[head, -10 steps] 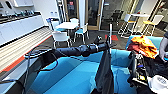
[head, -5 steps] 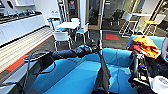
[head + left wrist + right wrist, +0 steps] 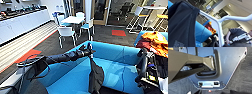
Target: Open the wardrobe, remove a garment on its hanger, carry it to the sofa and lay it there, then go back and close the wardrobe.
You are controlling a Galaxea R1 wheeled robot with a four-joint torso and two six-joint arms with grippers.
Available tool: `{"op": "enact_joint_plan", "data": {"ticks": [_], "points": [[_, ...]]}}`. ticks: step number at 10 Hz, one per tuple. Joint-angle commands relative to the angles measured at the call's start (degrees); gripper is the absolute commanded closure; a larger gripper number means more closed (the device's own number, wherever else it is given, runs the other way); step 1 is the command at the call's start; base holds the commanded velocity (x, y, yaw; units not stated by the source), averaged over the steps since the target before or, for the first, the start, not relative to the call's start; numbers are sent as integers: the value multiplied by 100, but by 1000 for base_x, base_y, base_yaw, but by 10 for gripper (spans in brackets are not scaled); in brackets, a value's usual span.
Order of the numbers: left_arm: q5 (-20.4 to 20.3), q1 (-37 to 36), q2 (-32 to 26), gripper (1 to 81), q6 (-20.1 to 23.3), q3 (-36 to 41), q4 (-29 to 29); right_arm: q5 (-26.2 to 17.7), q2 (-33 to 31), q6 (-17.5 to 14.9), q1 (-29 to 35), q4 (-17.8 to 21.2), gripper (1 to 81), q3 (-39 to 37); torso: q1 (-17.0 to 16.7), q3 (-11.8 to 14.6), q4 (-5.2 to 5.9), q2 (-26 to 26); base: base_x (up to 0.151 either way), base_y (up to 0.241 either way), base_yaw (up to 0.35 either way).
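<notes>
View: sofa [image 3: 117, 65] came closer than 1 s before | left gripper [image 3: 88, 50]: clenched on hanger [image 3: 218, 25] | garment [image 3: 96, 76]: hanging above sofa seat | right gripper: cannot tell | judgement: laying step near

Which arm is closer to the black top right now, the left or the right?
Left. The left gripper is stretched out over the sofa with the black top hanging right beneath it. The right arm is down by the robot's base, apart from the top.
</notes>
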Motion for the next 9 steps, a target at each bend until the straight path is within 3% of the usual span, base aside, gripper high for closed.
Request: {"op": "enact_joint_plan", "data": {"ticks": [1,4,9], "points": [[-115,-839,5,811,60,-63,461,-413,127,-46,-22,-76,10,82,0,0,0,0,0,0,0],[105,-523,-346,811,61,-248,804,-413,127,-46,-31,-76,10,90,0,2,0,0,0,0,0],[114,-48,-847,811,69,-644,1218,-404,127,-46,-39,-85,10,82,0,2,0,0,0,0,0]]}}
